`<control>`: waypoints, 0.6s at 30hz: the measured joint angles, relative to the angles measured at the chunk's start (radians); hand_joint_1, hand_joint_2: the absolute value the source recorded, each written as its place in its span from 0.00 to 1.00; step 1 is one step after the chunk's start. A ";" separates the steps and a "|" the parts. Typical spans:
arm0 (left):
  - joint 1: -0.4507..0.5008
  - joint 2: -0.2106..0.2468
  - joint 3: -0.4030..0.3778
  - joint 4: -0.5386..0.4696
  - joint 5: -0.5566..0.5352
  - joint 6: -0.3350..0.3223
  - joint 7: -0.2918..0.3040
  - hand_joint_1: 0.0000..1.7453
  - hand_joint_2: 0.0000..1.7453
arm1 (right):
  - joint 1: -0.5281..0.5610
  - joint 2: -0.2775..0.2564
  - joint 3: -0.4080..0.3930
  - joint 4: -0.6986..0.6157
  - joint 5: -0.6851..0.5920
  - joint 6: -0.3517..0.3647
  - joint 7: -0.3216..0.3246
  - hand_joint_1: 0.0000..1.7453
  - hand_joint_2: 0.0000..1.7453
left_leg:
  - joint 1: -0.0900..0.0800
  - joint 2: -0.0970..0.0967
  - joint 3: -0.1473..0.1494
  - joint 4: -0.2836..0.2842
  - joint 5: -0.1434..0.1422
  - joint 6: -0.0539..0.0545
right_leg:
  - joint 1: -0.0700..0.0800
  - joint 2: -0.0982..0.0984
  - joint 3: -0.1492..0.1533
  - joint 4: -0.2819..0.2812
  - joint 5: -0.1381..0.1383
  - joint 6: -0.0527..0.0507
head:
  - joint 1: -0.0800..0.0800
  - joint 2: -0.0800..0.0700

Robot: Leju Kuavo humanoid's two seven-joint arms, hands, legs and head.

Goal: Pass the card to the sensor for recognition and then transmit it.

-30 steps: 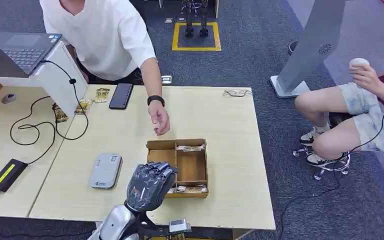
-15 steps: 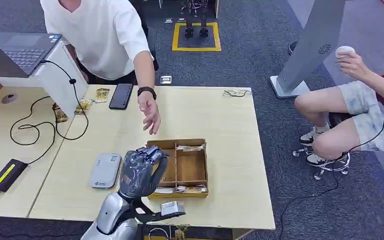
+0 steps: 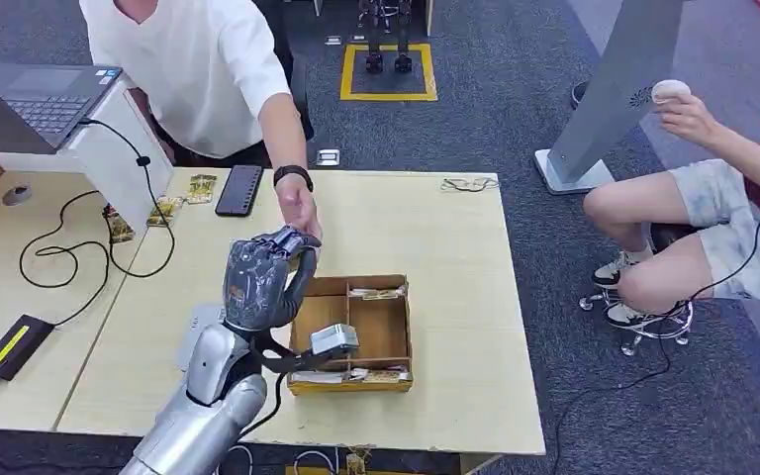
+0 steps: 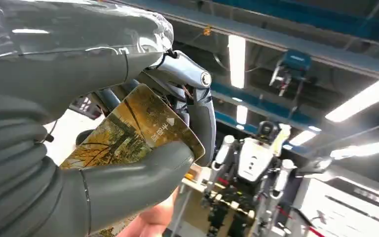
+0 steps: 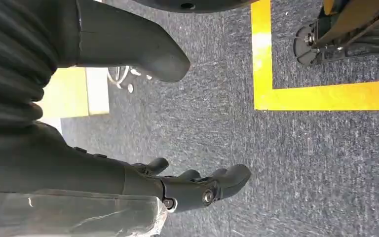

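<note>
Card (image 4: 128, 131) pinched in left robot hand (image 3: 257, 282); person's hand (image 3: 299, 210) just beyond.

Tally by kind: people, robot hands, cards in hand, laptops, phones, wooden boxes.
People: 2 (person in white shirt, seated person)
Robot hands: 2 (left hand, right hand)
Cards in hand: 1 (card, in the left hand)
Laptops: 1 (laptop)
Phones: 1 (phone)
Wooden boxes: 1 (wooden box)
Total: 8
</note>
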 joint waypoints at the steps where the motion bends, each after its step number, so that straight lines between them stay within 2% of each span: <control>1: -0.010 -0.003 0.002 0.010 0.009 -0.001 0.005 1.00 1.00 | -0.001 0.000 0.002 0.001 0.000 0.000 0.002 0.00 1.00 | 0.000 0.000 0.000 0.000 0.000 0.000 | 0.000 0.000 0.000 0.000 0.000 0.000 | 0.000 0.000; 10: -0.058 -0.029 0.018 0.062 0.045 -0.001 0.017 1.00 1.00 | -0.002 -0.003 0.013 0.005 0.000 0.000 0.009 0.00 1.00 | 0.000 0.000 0.000 0.000 0.000 0.000 | 0.000 0.000 0.000 0.000 0.000 0.000 | 0.000 0.000; 18: -0.093 -0.051 0.018 0.098 0.064 -0.028 0.020 1.00 1.00 | -0.003 -0.005 0.021 0.005 0.000 -0.001 0.008 0.00 1.00 | 0.000 0.000 0.000 0.000 0.000 0.000 | 0.000 0.000 0.000 0.000 0.000 0.000 | 0.000 0.000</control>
